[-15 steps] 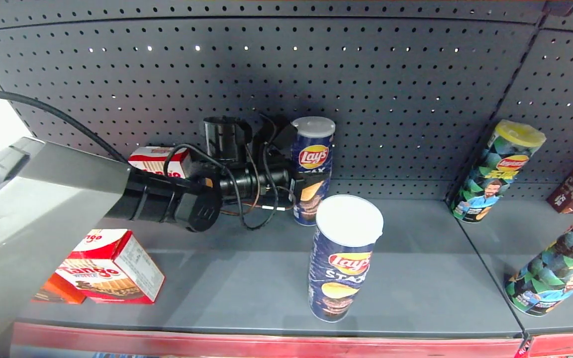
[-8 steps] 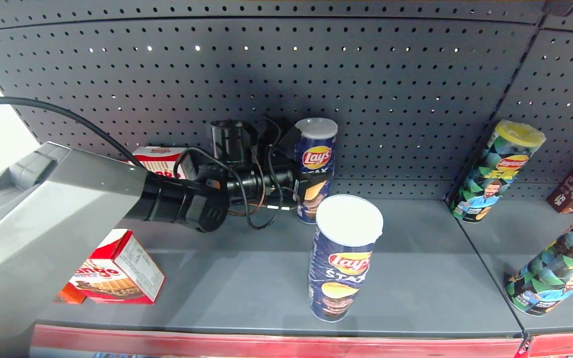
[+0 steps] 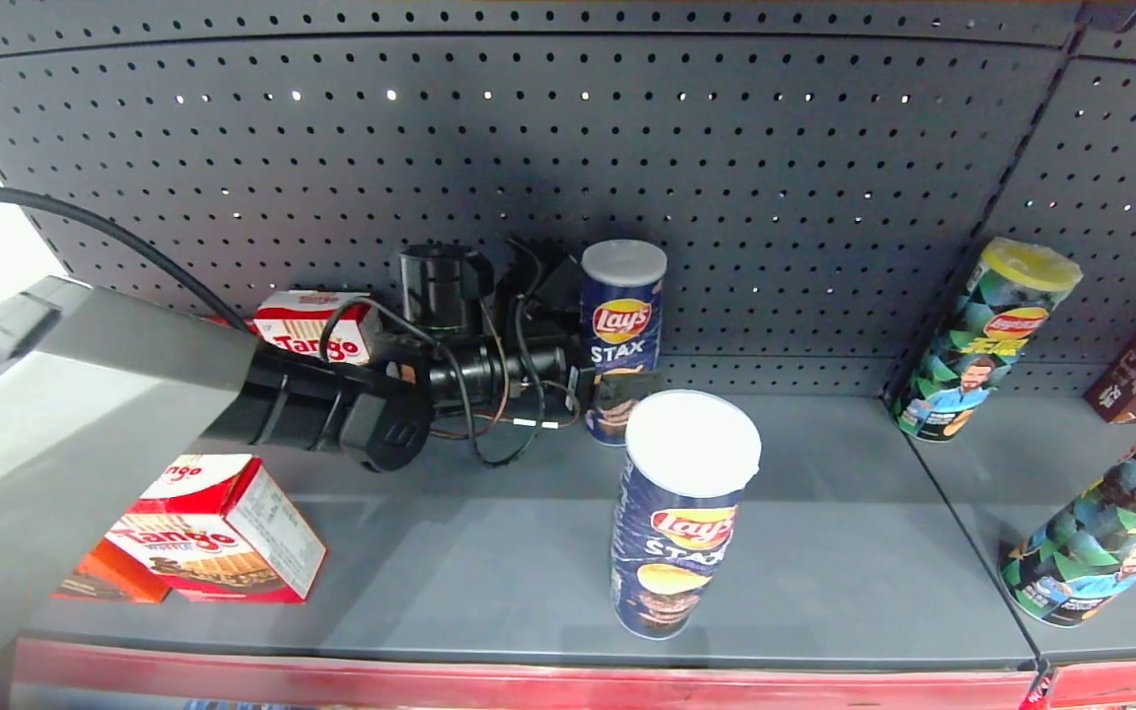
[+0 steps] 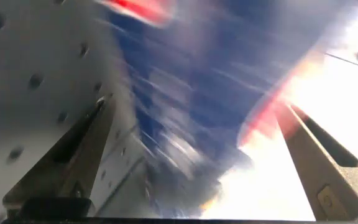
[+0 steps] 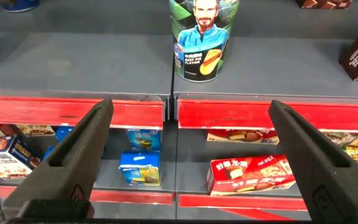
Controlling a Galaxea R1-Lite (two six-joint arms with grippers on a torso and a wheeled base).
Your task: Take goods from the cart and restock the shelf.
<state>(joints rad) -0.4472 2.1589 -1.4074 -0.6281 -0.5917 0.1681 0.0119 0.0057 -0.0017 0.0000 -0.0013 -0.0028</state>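
Now the left gripper [image 3: 615,390] sits low against the rear blue chip can [image 3: 623,314], at its lower half. The left wrist view shows a blue smear, but the gripper is open and has let go of the can. Compared with a second ago, the can's lid sits slightly lower and more of its label shows above the gripper. The arm has also drawn back a little toward the robot's left. The can stands upright on the grey shelf [image 3: 489,552], close to the pegboard back panel [image 3: 529,168]. It is behind the front blue chip can [image 3: 681,513], with a gap between them. This suggests placement is nearly done, leaving only withdrawal. The right gripper [image 5: 191,155] is spread wide and empty. It hangs before the red shelf edge [image 5: 73,106], near a green chip can [image 5: 202,37].
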